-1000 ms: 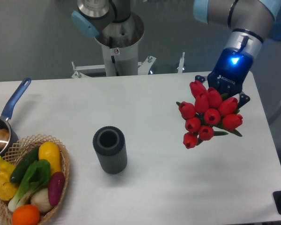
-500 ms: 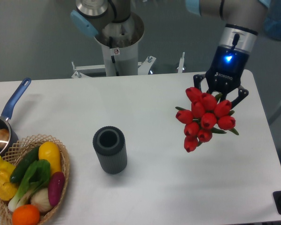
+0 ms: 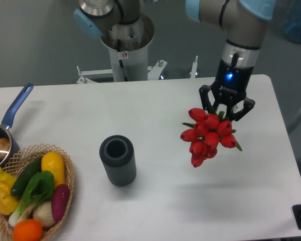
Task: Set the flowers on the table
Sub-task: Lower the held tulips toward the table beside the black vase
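Note:
A bunch of red tulips, the flowers point(image 3: 206, 134), hangs in the air over the right half of the white table point(image 3: 155, 201), blooms pointing toward the camera and down-left. My gripper point(image 3: 224, 109) is shut on the stems just behind the blooms; the stems themselves are mostly hidden by the red heads and the gripper body. Only a few green leaf tips show at the sides of the bunch. The flowers cast a faint shadow on the tabletop below them and touch nothing else.
A dark grey ribbed vase point(image 3: 118, 160) stands upright left of centre. A wicker basket point(image 3: 68, 192) of vegetables sits at the front left corner, a blue-handled pot point(image 3: 4, 134) behind it. The robot's base column point(image 3: 126, 42) rises at the table's back edge.
The gripper has carried the flowers leftward and slightly toward the front, and its wrist has turned more upright, so the bunch now hangs closer to the table's middle.

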